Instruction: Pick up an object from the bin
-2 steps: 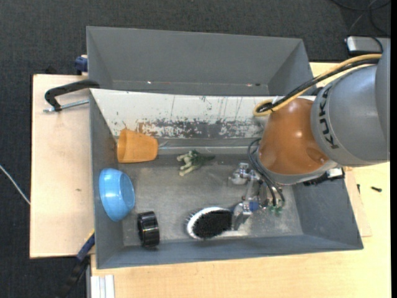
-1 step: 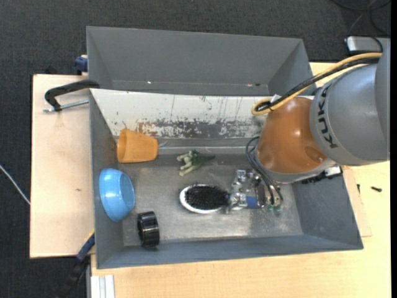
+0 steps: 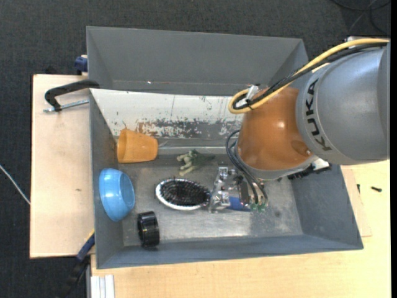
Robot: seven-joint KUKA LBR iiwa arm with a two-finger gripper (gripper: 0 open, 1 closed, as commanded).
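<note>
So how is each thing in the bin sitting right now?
Orange cup: lying on its side.
Blue bowl: tipped up on its edge.
Hairbrush: lying flat, bristles up.
Green toy: lying flat.
Black cap: resting near the bowl.
Gripper: down in the bin, beside the hairbrush.

Bright, even light; soft shadows

Dark speckled carpet floor (image 3: 186, 5) all around.

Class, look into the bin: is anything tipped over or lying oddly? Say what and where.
The orange cup lies on its side near the back left, and the blue bowl leans tilted on its edge at the left. Nothing looks spilled.
</note>
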